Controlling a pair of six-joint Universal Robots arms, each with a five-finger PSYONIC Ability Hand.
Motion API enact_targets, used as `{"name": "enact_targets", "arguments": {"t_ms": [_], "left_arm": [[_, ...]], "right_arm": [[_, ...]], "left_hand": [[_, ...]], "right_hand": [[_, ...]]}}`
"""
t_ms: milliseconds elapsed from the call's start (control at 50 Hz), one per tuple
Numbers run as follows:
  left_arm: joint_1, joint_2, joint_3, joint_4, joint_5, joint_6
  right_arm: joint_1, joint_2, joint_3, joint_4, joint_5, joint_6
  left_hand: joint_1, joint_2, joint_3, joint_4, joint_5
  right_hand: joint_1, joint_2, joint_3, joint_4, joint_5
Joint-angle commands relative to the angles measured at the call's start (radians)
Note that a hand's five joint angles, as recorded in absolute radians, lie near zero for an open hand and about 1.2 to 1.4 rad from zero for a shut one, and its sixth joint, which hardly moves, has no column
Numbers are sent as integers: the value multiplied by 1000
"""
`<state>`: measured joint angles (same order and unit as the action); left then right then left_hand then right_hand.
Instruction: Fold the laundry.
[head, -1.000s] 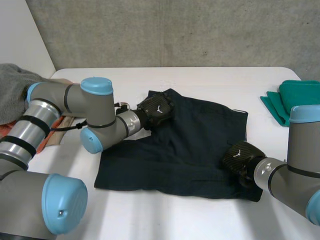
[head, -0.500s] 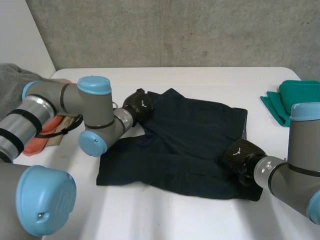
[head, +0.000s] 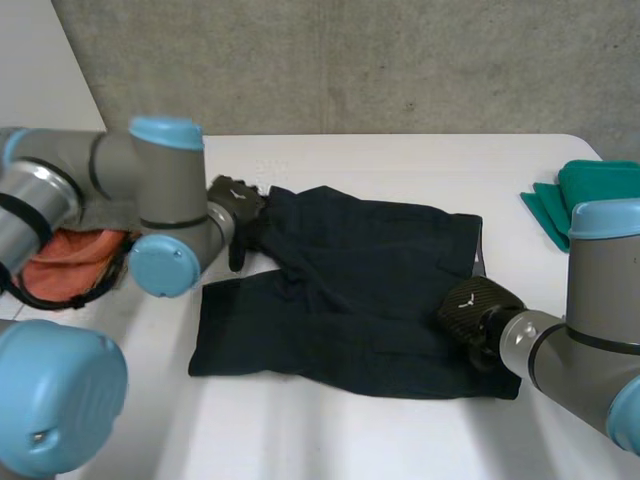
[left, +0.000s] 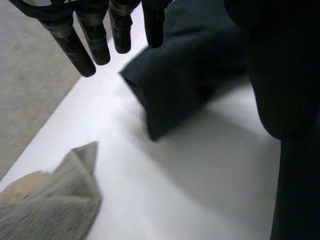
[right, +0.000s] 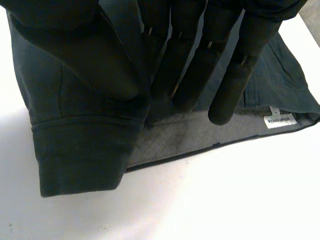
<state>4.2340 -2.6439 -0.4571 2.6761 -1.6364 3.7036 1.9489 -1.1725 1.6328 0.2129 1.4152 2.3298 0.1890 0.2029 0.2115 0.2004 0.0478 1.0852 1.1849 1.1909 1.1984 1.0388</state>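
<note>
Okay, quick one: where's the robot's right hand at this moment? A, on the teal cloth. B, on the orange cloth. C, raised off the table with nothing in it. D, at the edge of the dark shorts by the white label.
D: the right hand pinches the open edge of the dark shorts between its thumb and fingers, close beside the white label.

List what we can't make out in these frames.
Label print on the dark garment, right wrist view: too small to read.
Orange cloth, head view: mostly behind the left arm.
Teal cloth, head view: cut by the frame edge, partly behind the right arm.
Right hand: whether it grips the garment; the hand itself covers the contact.
</note>
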Motion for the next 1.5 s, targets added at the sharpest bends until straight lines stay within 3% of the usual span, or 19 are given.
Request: {"name": "enact_targets", "arguments": {"t_ms": [20,140,240,380,500,560,640,780,860,1020,1080,1240,1340,1500], "left_arm": [[40,225,-201,-13,4,-108],[73,451,-548,-27,196,-165],[75,536,-741,-25,280,-156],[49,503,-838,31,244,-106],[24,447,-830,45,182,-88],[17,429,-821,62,144,-85],[15,433,-830,71,121,-77],[15,597,-937,71,132,-79],[11,723,-1044,67,171,-68],[-16,783,-1238,-48,188,88],[-26,782,-1224,-62,182,105],[-29,728,-982,82,122,53],[-32,578,-731,206,64,-16],[-49,257,-291,364,30,-33]], "right_arm": [[22,-1,-27,10,1,39],[25,-4,-34,10,14,57],[22,-15,-33,16,18,65],[15,-42,-27,39,13,75],[8,-64,-14,43,10,89],[4,-68,-8,43,10,97],[-7,-76,-4,52,8,106],[-21,-114,1,143,-24,86],[-51,-144,6,288,-70,14],[-88,-161,55,666,-183,-293],[-84,-138,18,605,-170,-261],[-71,-62,-131,343,-61,3],[-70,-3,-214,119,14,103],[-55,120,-286,-223,129,106]], "left_hand": [[62,48,40,51,29],[230,216,207,218,196],[300,286,278,289,267],[309,295,287,298,276],[500,486,477,488,466],[679,665,656,667,645],[1206,1192,1183,1194,1172],[1207,1193,1185,1196,1174],[1207,1193,1185,1196,1174],[1207,1193,1185,1196,1174],[1207,1193,1185,1196,1174],[1207,1193,1185,1196,1174],[1207,1193,1185,1196,1174],[1207,1193,1185,1196,1174]], "right_hand": [[311,211,205,198,183],[311,211,205,198,183],[311,211,205,198,183],[311,211,205,198,183],[311,211,205,198,183],[311,211,205,198,183],[311,211,205,198,183],[311,211,205,198,183],[311,211,205,198,183],[311,211,205,198,183],[311,211,205,198,183],[311,211,205,198,183],[311,211,205,198,183],[311,211,205,198,183]]}}
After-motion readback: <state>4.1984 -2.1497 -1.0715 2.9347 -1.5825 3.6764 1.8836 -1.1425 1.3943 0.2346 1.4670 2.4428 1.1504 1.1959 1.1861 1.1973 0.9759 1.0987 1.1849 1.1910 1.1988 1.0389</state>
